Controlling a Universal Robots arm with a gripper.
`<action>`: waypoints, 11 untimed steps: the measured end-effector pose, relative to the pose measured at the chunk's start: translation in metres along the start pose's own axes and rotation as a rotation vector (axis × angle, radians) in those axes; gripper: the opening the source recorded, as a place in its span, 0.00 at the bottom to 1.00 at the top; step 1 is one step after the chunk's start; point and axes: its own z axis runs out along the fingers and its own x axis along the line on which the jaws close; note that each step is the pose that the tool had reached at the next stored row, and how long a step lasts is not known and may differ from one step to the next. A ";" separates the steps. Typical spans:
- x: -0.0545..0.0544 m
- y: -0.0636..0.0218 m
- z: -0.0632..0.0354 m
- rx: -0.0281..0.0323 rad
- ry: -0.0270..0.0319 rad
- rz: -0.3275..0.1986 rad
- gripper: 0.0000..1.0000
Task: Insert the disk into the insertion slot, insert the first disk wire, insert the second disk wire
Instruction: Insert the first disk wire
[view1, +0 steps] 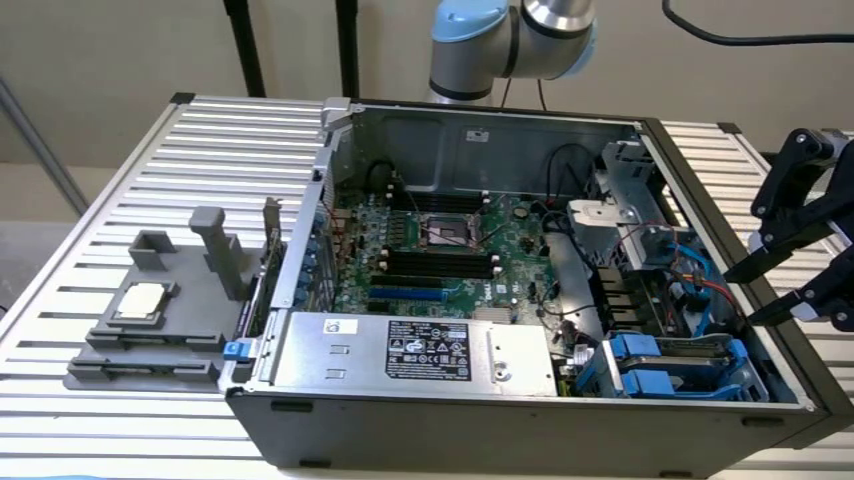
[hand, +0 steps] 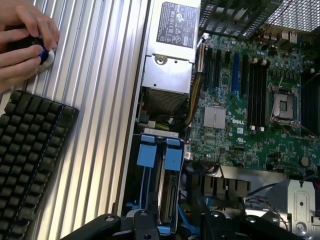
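Two fingers (view1: 763, 259) of your gripper (view1: 743, 298) stand apart with nothing between them, just off the case (view1: 534, 425) on the exterior view's right, and the disk (view1: 671, 383) looks seated in the slot (view1: 707, 346) right below.

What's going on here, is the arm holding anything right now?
The gripper hangs open and empty at the exterior view's right, beside the open computer case, near the corner with the blue-railed drive bay. Whether the disk already sits in that bay is hard to tell. In the wrist view a person's hand rests on a small control beside a keyboard.
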 end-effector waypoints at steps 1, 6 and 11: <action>0.000 0.0003 0.0006 0.0114 0.0014 -0.001 0.40; 0.002 0.0036 0.0079 0.0333 0.0041 -0.003 0.40; 0.001 0.0000 0.0168 0.0334 0.0040 -0.003 0.40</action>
